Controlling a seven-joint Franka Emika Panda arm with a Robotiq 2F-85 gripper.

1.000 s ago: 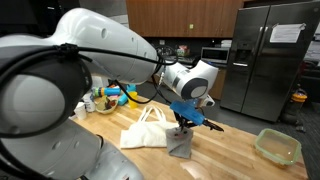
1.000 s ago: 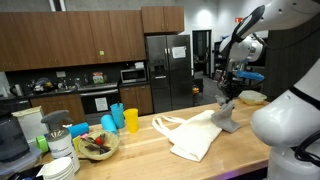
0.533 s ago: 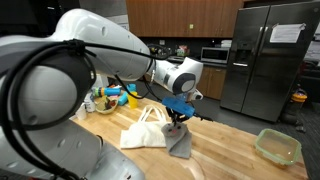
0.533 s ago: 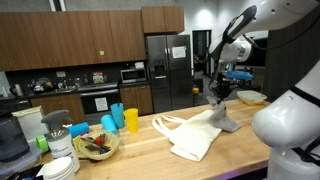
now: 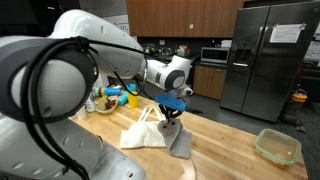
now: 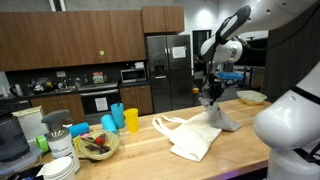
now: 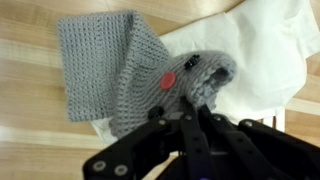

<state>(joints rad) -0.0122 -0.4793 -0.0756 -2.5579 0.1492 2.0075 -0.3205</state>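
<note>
- Gripper [image 5: 170,112] [image 6: 212,98] [image 7: 190,105]: pressed together, pinching a bunched fold of the grey knit cloth; pointing down above the middle of the wooden counter.
- Grey knit cloth [image 5: 178,138] [image 6: 225,120] [image 7: 110,70]: pulled up to a peak at the pinched end, with the lower end draped on the counter; ribbed, folded flat at the free end in the wrist view; small red spot [image 7: 168,79] on the knit close to the fingertips.
- White tote bag [image 5: 145,132] [image 6: 190,135] [image 7: 270,40]: lying flat and crumpled on the counter, just left of the cloth in both exterior views; handles toward the far side; edge tucked under the cloth in the wrist view, touching it.
- Wooden counter [image 5: 230,145] [image 6: 140,160] [image 7: 30,120]: light planks, carrying both cloth and bag.
- Green container [image 5: 277,146]: shallow, translucent, near the right end of the counter in an exterior view, well apart from the cloth.
- Blue and yellow cups [image 6: 120,118]: grouped with one blue cup on its side, left of the bag, apart from it.
- Bowl [image 6: 97,145]: filled with mixed items, near the cups at the left end.
- Refrigerator [image 5: 268,60] [image 6: 165,70]: steel, double-door, at the far wall.
</note>
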